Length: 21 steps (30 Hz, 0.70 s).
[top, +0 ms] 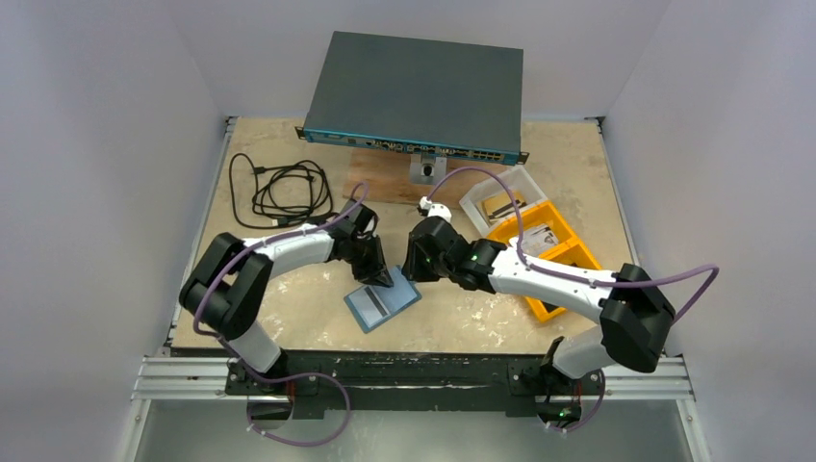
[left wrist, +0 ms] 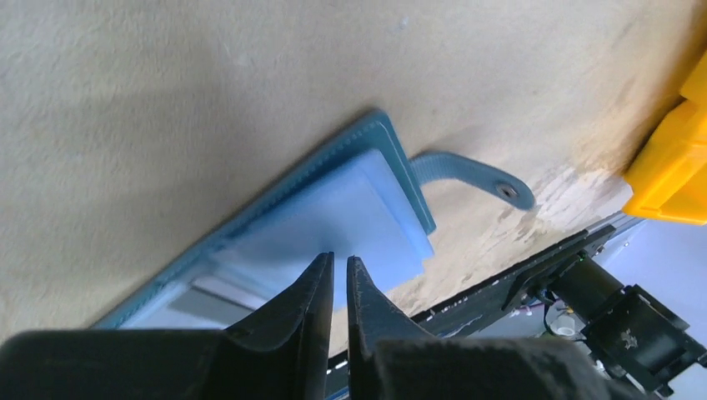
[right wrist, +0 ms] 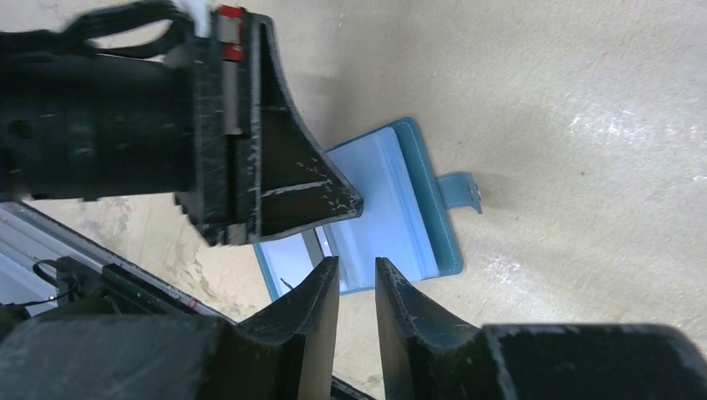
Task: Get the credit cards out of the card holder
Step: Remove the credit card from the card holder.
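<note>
Starting at the bottom of the top view, the two arm bases sit on a metal rail (top: 414, 377) at the near edge of the bench (top: 462, 318). Just above that, around the lower middle of the frame, the card holder (top: 383, 302) lies flat and open on the bench. Its teal cover faces down and its clear pockets face up.

The left half shows a pale, silvery panel that looks like one of the credit cards (top: 366, 310) in its sleeve (I honestly can't tell how many are in there). In the left wrist view the snap tab (left wrist: 475, 173) sticks out flat on the bench to the right of the wallet.

The left fingers (left wrist: 321, 279) are almost together with only a thin slit between them. Nothing is in the slit, and they're right over the upper edge of the card holder. I can't tell whether they're touching it.

The right fingers (right wrist: 329, 279) are also close together with a narrow gap and nothing held. They point at the card holder from the right, just beside the left ones.

Further up on the right are an orange bin (top: 548, 260) and then a clear tub (top: 500, 200), each with some small stuff inside. A coiled black cable (top: 284, 192) lies at upper left. At the top centre, a dark network switch (top: 414, 91) is propped over a wooden board (top: 380, 178).
</note>
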Each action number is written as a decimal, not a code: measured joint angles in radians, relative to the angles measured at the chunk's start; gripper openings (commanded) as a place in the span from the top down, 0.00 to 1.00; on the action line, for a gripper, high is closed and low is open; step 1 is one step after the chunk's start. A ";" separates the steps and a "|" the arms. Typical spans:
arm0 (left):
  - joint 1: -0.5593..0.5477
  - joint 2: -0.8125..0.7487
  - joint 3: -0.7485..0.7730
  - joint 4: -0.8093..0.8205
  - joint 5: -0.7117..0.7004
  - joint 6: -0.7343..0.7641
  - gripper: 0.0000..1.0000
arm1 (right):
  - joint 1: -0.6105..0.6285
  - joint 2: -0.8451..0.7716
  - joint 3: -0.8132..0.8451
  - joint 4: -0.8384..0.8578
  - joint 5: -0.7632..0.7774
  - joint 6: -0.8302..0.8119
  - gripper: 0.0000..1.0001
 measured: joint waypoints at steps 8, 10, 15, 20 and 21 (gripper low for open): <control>0.000 0.092 -0.005 0.076 0.064 -0.030 0.87 | 0.000 0.003 -0.013 -0.002 0.009 -0.024 0.79; 0.000 0.087 -0.012 0.084 0.065 -0.030 0.87 | 0.003 0.032 -0.012 0.017 -0.012 -0.035 0.80; -0.004 0.051 -0.029 0.069 0.031 -0.026 0.87 | 0.017 0.137 -0.012 0.059 -0.062 -0.050 0.82; -0.003 -0.039 -0.041 0.004 -0.018 -0.019 0.85 | 0.023 0.207 -0.012 0.097 -0.097 -0.053 0.85; -0.003 -0.063 -0.044 -0.004 -0.027 -0.018 0.85 | 0.023 0.221 -0.012 0.104 -0.103 -0.052 0.85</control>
